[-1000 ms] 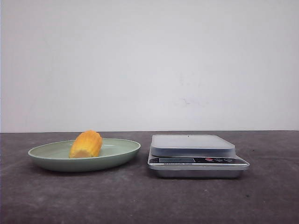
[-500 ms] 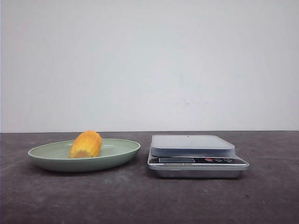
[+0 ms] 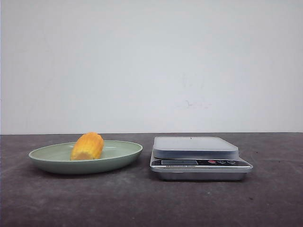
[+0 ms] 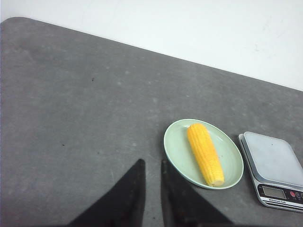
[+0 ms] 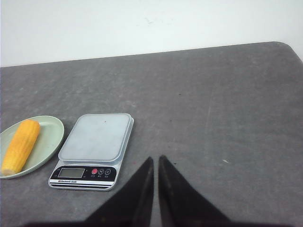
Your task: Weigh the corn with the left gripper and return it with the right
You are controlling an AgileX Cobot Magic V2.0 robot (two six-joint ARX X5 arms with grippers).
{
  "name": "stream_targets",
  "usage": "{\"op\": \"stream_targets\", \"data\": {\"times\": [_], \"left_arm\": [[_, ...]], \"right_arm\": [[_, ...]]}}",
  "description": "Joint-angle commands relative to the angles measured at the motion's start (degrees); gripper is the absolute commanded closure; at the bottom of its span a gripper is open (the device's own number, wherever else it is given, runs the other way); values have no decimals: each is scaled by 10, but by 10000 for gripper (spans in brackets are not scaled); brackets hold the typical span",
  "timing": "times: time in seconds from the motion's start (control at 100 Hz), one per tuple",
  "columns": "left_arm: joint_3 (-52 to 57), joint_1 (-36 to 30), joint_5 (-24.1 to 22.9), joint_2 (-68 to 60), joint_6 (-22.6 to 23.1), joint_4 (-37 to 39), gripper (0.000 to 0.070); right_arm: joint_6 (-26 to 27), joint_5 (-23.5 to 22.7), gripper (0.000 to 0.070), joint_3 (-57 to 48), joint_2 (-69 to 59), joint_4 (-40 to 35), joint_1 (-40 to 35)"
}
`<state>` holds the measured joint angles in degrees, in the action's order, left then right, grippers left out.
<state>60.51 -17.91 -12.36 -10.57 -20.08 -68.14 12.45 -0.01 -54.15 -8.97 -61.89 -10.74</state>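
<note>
The corn (image 3: 87,146) is a yellow-orange cob with a paler cut end. It lies on the green plate (image 3: 124,153) at the left of the table. It also shows in the left wrist view (image 4: 205,153) and the right wrist view (image 5: 20,146). The silver scale (image 3: 195,146) stands just right of the plate, its platform bare. My left gripper (image 4: 152,161) hovers above the table short of the plate, empty, with a narrow gap between its fingers. My right gripper (image 5: 156,158) hovers near the scale's (image 5: 97,137) front right corner, empty, its fingers almost together. Neither gripper shows in the front view.
The dark grey table (image 3: 151,203) ends at a white wall behind. The scale's display and buttons (image 5: 90,172) face the robot. The table's rounded far corners show in both wrist views.
</note>
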Motion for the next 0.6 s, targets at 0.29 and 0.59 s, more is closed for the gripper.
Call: {"op": "stream_targets", "data": {"times": [0.29,0.59], "left_arm": [[6,-1,1,-1,8,4,684],[-98,63,0,10,66,175,684]], "right_arm": [[6,0,688,-8,2,6,0],[6,0,688,-8,2,6,0]]}}
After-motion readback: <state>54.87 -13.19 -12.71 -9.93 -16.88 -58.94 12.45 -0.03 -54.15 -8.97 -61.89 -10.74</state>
